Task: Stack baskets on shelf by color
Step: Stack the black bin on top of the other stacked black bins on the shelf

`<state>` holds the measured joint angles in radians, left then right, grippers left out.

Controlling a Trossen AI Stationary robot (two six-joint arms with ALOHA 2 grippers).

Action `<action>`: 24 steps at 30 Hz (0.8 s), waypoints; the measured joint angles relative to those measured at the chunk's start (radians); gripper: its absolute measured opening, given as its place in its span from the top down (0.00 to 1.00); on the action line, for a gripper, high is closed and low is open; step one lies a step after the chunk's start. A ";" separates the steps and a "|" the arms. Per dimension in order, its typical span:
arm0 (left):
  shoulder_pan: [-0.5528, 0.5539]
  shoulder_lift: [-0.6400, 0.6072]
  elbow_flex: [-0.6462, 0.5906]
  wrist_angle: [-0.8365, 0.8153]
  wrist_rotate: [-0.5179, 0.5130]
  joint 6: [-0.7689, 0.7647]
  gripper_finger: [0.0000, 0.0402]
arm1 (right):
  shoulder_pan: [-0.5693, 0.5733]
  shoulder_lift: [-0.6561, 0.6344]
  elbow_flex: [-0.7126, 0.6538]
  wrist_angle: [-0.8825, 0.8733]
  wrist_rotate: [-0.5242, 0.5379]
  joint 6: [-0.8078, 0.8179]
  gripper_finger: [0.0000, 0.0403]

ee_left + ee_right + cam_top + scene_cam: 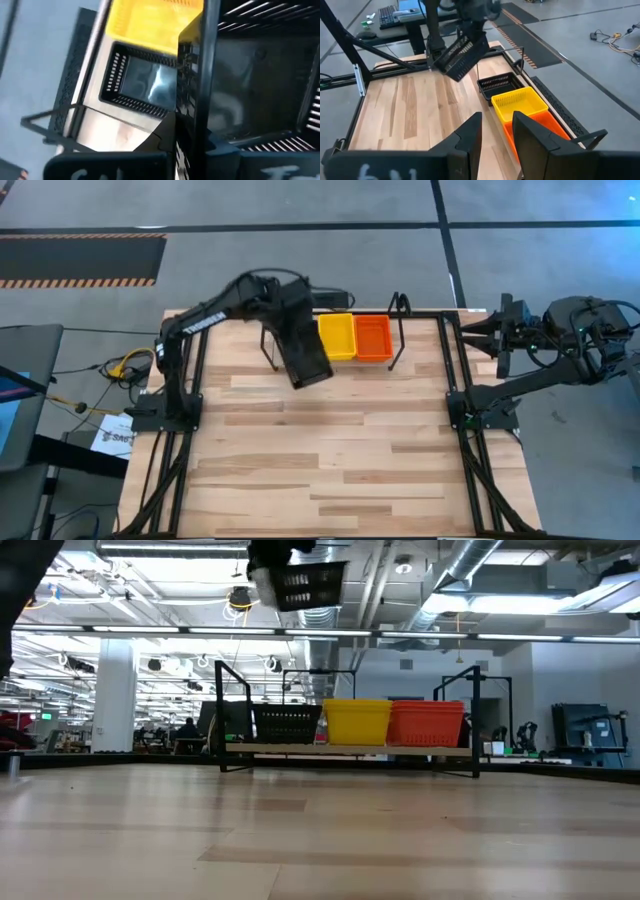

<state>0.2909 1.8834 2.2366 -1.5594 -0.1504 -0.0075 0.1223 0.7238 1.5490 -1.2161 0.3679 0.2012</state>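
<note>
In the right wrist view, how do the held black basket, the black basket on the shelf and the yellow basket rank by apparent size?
1. Yellow basket, nearest the camera.
2. Held black basket and black basket on the shelf look similar; the tilt and distance leave their order unsure.

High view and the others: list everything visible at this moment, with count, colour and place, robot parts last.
Black slotted plastic basket in the air: one, black, held tilted above the table near the shelf's left end.
Black slotted plastic basket on the shelf: one visible, black, left slot.
Yellow slotted plastic baskets: stack, count unclear, yellow, middle slot.
Red slotted plastic baskets: stack, count unclear, red-orange, right slot.
Thin black metal rod shelf: one, black, along the table's far edge.
Light wooden plank table: one, light wood, under everything.
Left end effector: shut on the black basket in the air, over the shelf's left end.
Right end effector: fingers apart, holding nothing, parked off the table's right edge.
</note>
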 joint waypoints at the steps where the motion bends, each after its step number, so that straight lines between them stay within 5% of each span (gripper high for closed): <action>1: 0.025 0.001 0.000 -0.012 0.031 0.066 1.00 | 0.000 0.000 0.000 -0.003 0.000 0.000 0.68; 7: 0.153 0.023 -0.001 -0.009 0.113 0.369 1.00 | 0.000 0.000 0.000 -0.044 0.000 0.024 0.69; 24: 0.344 0.225 0.000 0.062 0.191 0.708 1.00 | 0.000 0.002 0.000 -0.032 0.003 0.220 0.73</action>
<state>0.6350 2.1082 2.2364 -1.4977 0.0410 0.7009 0.1223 0.7261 1.5490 -1.2476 0.3711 0.4217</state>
